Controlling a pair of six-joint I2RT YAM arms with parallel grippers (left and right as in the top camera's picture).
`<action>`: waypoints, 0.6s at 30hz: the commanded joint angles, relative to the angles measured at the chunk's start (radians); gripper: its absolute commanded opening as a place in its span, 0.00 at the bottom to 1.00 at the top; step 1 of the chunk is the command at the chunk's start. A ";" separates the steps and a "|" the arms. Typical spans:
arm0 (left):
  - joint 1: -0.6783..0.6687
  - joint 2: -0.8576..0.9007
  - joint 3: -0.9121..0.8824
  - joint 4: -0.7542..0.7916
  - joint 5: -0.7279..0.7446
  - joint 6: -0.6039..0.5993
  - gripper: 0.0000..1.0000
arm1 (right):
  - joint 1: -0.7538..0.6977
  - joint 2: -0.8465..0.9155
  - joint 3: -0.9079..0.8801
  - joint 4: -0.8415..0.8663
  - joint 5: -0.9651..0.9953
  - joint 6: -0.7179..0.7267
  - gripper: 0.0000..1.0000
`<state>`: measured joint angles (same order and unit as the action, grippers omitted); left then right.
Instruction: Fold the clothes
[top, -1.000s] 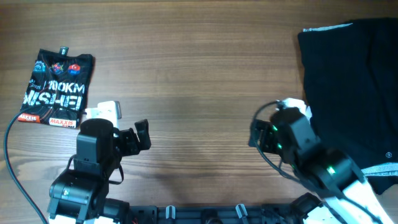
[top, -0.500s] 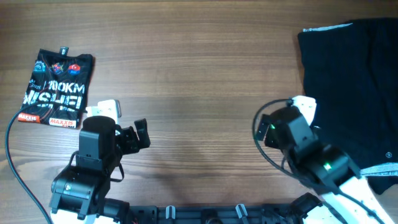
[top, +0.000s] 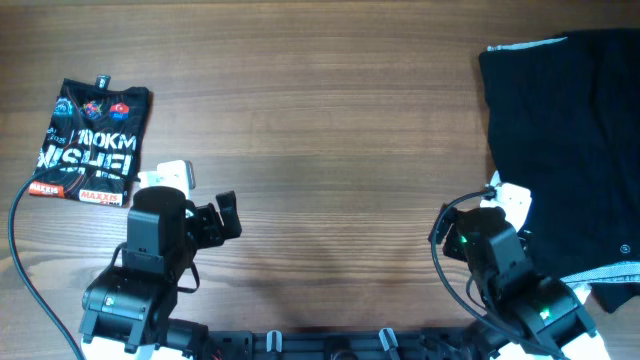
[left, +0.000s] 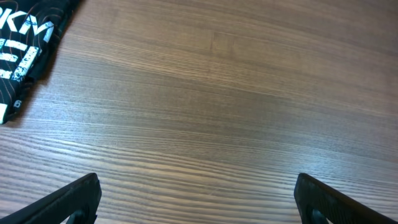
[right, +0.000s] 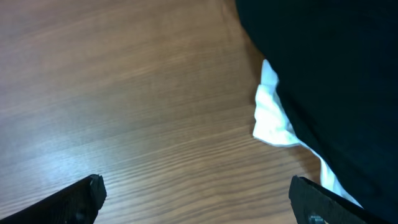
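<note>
Both grippers spread and empty; jersey lies folded at the counter's far left.

The jersey (top: 92, 140) rests as a compact packet, lettering up, near the left gripper (left: 196, 196) but apart from it. The right gripper (right: 196, 199), jaws wide, hovers just beside a spread black garment (top: 570, 130) with a white edge (right: 272, 118). Judgement: the jersey is thin, soft knit, light and probably slick, so it will slump and slide on the counter (top: 330, 120). Take hold by pinching a corner or hem, not the middle.

Left gripper (top: 224, 217) sits bottom left of the overhead, right gripper (right: 196, 193) bottom right, both spread wide, gripping nothing.
</note>
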<state>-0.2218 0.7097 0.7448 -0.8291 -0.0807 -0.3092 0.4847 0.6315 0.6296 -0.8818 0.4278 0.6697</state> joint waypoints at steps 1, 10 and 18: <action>-0.003 -0.001 -0.006 0.002 -0.011 0.013 1.00 | -0.046 -0.077 -0.079 0.198 0.008 -0.121 1.00; -0.003 -0.001 -0.006 0.002 -0.011 0.013 1.00 | -0.232 -0.321 -0.325 0.768 -0.265 -0.513 1.00; -0.003 -0.001 -0.006 0.002 -0.011 0.013 1.00 | -0.288 -0.628 -0.624 1.028 -0.414 -0.619 1.00</action>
<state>-0.2218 0.7097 0.7429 -0.8295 -0.0814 -0.3092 0.2241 0.0765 0.0452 0.1951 0.1070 0.0864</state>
